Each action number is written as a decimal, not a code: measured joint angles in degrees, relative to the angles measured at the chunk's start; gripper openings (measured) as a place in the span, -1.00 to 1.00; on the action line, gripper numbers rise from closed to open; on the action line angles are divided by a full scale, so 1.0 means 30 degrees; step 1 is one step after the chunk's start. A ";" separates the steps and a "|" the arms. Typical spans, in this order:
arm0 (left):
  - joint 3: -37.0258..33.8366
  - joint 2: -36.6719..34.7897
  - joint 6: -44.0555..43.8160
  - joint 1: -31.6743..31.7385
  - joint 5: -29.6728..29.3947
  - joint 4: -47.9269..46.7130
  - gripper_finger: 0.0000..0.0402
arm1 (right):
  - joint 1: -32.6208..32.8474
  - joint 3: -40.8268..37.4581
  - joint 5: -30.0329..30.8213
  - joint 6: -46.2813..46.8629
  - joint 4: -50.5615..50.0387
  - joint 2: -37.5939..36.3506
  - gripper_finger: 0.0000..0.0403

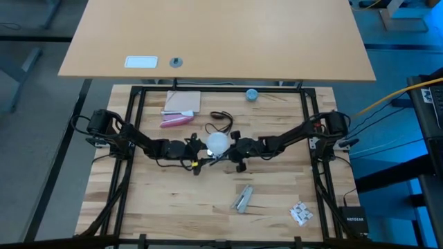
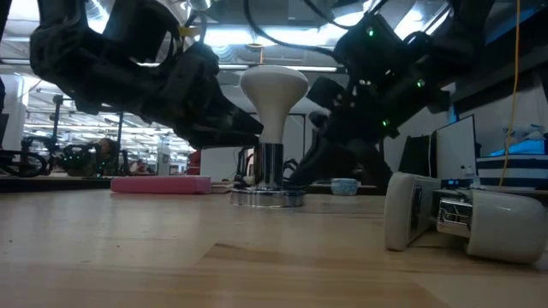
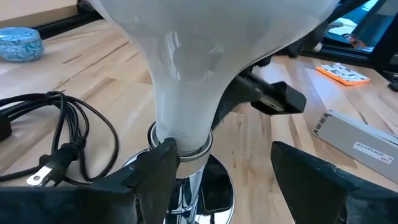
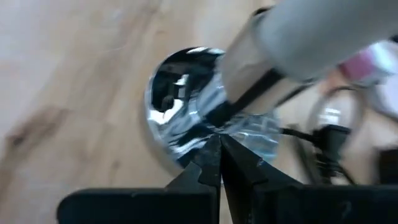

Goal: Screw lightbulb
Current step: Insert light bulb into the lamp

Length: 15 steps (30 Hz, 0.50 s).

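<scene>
The frosted-white lightbulb (image 2: 272, 90) stands upright with its neck in the silvery socket (image 2: 269, 167), which stands on its round base plate (image 2: 267, 198) at the table's middle (image 1: 218, 143). My left gripper (image 3: 224, 168) is open at the bulb's neck, coming from the table's left (image 1: 197, 153). My right gripper (image 4: 217, 149) is shut at the socket's base plate, on the bulb's right (image 1: 235, 149). My left gripper lies with the inner side of one finger (image 3: 155, 174) against the socket's collar (image 3: 189, 151), just below the bulb's neck. The other finger (image 3: 311, 180) stands apart from it. The fingers come about level from the table's left. My right gripper has its shut fingertips (image 4: 211, 158) down at the mirrored base plate (image 4: 180, 118), slanting down from the table's right. Whether they press on it, I cannot tell.
The socket's black cord (image 1: 221, 121) lies coiled behind it, and its plug shows in the left wrist view (image 3: 43, 171). A blue-grey cap (image 1: 251, 94), a pink thing (image 1: 176, 120) and cardboard (image 1: 182, 102) lie farther back. A grey-white part (image 1: 242, 199) and a white packet (image 1: 301, 213) lie near the front.
</scene>
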 joint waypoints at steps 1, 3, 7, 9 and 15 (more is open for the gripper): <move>-0.0001 0.0005 0.0000 -0.0051 0.0003 0.0046 0.24 | 0.0000 0.0000 -0.0486 0.0029 0.0058 0.0220 -0.93; -0.0022 0.0012 0.0004 -0.0092 0.0003 0.0362 0.24 | 0.0000 0.0043 -0.0993 0.0179 0.0388 0.0677 -0.93; -0.0041 0.0019 0.0007 -0.0098 -0.0063 0.0775 0.25 | 0.0007 0.0058 -0.1524 0.0761 0.1583 0.1429 -0.93; -0.0044 0.0019 0.0007 -0.0098 -0.0105 0.0778 0.25 | 0.0007 0.0051 -0.1533 0.0796 0.1677 0.1460 -0.93; -0.0030 0.0019 0.0633 -0.0107 -0.0718 0.0776 0.25 | 0.0007 0.0058 -0.1370 0.1578 0.1397 0.1491 -0.93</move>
